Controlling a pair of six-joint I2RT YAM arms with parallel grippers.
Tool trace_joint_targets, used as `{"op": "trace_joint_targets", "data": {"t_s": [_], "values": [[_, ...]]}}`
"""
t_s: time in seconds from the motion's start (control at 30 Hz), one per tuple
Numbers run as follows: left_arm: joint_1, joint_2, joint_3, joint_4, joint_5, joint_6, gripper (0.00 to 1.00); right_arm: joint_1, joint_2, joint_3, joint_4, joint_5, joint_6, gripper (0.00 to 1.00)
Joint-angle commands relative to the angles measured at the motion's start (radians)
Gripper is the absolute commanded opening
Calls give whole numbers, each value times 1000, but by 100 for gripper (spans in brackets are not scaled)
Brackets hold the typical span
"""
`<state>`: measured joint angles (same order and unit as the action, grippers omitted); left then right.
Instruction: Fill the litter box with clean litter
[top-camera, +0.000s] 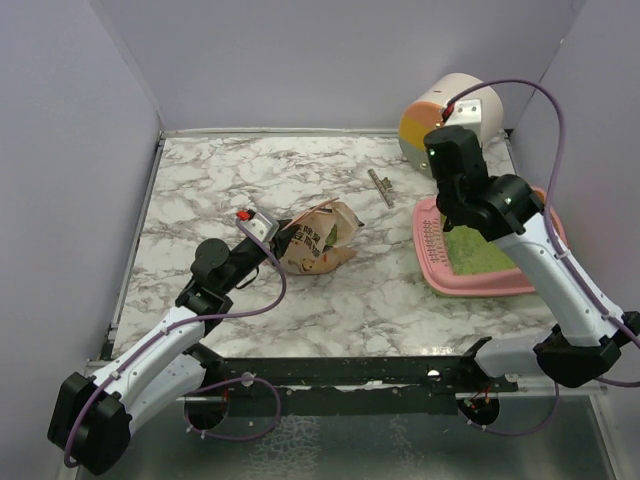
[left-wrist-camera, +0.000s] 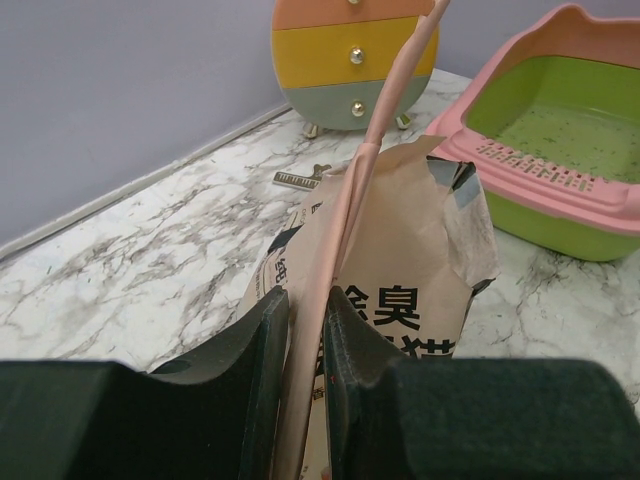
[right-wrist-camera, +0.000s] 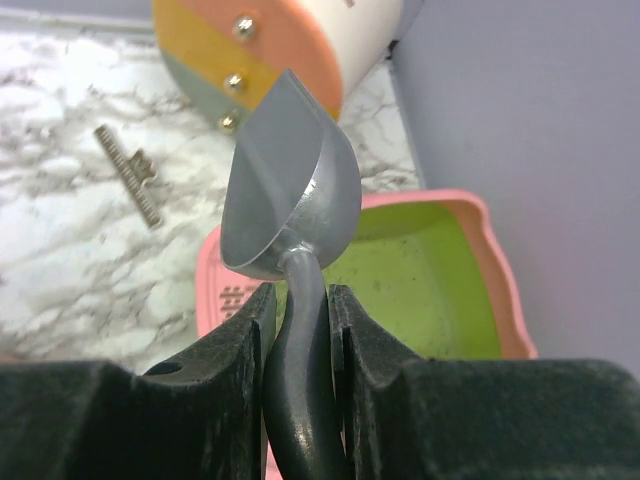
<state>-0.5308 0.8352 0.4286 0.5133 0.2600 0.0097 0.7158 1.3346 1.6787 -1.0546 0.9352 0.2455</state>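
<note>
The pink litter box (top-camera: 436, 268) with its lime-green inside stands at the table's right. A thin speckled layer of clean litter (top-camera: 478, 252) covers its floor (left-wrist-camera: 570, 135). My right gripper (right-wrist-camera: 300, 300) hovers over the box (right-wrist-camera: 480, 215), shut on the handle of a silver scoop (right-wrist-camera: 285, 190) whose bowl points upward; I cannot tell whether it holds litter. The tan paper bag (top-camera: 320, 238) stands upright mid-table. My left gripper (left-wrist-camera: 308, 310) is shut on a pink strip (left-wrist-camera: 385, 130) at the bag's (left-wrist-camera: 410, 240) mouth.
A round cream drum (top-camera: 450, 125) with orange, yellow and grey bands stands at the back right, behind the box. A small metal clip (top-camera: 380, 187) lies on the marble between the bag and the drum. Lilac walls close the table on three sides.
</note>
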Motion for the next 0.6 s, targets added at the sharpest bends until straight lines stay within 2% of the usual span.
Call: {"op": "trace_joint_targets", "data": {"t_s": [0.0, 0.1, 0.23, 0.4, 0.5, 0.57], "values": [[-7, -2, 19, 33, 1, 1, 23, -165, -1, 35, 202, -101, -250, 1], [-8, 1, 20, 32, 9, -1, 23, -251, 2, 60, 246, -180, -273, 1], [-6, 3, 22, 32, 17, 1, 23, -397, 76, 174, 192, -420, -217, 1], [-7, -8, 22, 23, 12, 17, 23, -553, 161, 265, 141, -842, -154, 1], [-7, -10, 22, 21, 10, 23, 23, -685, 190, 258, 130, -1168, -131, 1], [-6, -6, 22, 18, 13, 26, 23, -731, 187, 225, 142, -1322, -130, 1]]}}
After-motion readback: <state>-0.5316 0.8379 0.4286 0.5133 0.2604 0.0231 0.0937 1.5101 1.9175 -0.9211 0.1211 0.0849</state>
